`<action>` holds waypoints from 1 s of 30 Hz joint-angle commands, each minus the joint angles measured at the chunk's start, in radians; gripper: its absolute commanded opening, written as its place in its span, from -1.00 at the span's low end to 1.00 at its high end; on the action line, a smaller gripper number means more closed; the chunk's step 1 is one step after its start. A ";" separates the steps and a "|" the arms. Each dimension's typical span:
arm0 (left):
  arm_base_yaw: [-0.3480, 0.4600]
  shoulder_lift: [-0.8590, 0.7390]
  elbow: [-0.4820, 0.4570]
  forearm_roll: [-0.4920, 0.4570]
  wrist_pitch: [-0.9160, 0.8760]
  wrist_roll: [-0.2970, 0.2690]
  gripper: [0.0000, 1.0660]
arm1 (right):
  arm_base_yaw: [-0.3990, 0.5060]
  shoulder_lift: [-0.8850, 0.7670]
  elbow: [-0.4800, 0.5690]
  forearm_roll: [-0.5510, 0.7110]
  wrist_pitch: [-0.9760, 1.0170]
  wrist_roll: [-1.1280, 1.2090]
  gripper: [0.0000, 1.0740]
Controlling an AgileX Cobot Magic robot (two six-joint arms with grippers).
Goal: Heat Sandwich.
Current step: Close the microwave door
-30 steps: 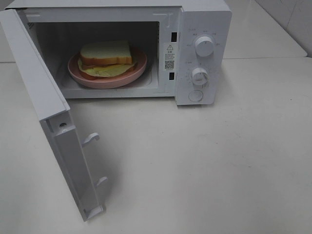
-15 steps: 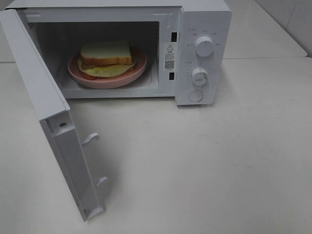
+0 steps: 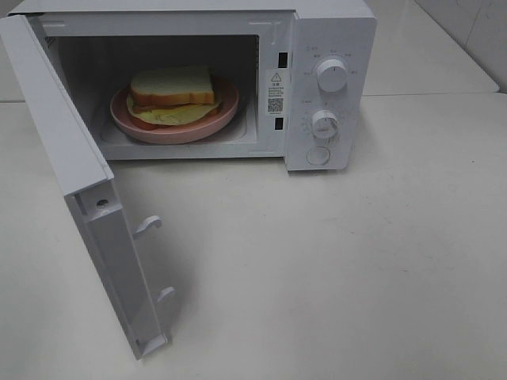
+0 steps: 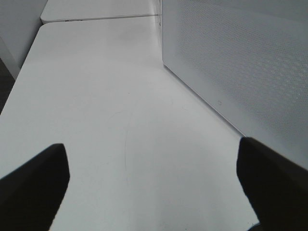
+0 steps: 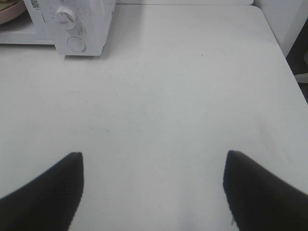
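Inside the open microwave (image 3: 329, 36), on the round pink plate (image 3: 227, 112), sits the sandwich (image 3: 173, 93): white bread on top, reddish and pale yellow-green filling showing under it, well within the plate's rim. The microwave's door (image 3: 75, 162) stands swung out wide on the left of the high view, with its two latch hooks facing the pale surface (image 3: 356, 261). On the control panel are an upper knob (image 3: 331, 75), a lower knob (image 3: 325, 123) and a round button (image 3: 318, 156) below them. Neither arm shows in the high view. The left claw (image 4: 151, 161) is released, its two dark fingers (image 4: 33, 185) spread wide over bare surface, grasping nothing, beside a white panel with a fine dotted mesh (image 4: 240, 62). The right claw (image 5: 154, 161) is likewise released and holds nothing, its fingers (image 5: 262, 192) apart above the surface, well back from the microwave's control panel corner (image 5: 94, 21)
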State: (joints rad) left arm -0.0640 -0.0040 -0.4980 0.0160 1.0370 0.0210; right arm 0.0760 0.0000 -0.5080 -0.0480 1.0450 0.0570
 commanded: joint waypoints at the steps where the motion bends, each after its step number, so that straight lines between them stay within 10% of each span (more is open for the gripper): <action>1: 0.002 -0.027 0.004 -0.006 -0.009 0.001 0.67 | -0.008 -0.031 0.002 0.005 -0.010 -0.005 0.42; 30: 0.002 -0.023 0.004 -0.006 -0.009 0.001 0.67 | -0.008 -0.031 0.002 0.005 -0.010 -0.005 0.42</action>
State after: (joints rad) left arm -0.0640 -0.0040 -0.4980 0.0160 1.0370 0.0210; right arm 0.0760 -0.0050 -0.5080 -0.0470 1.0450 0.0570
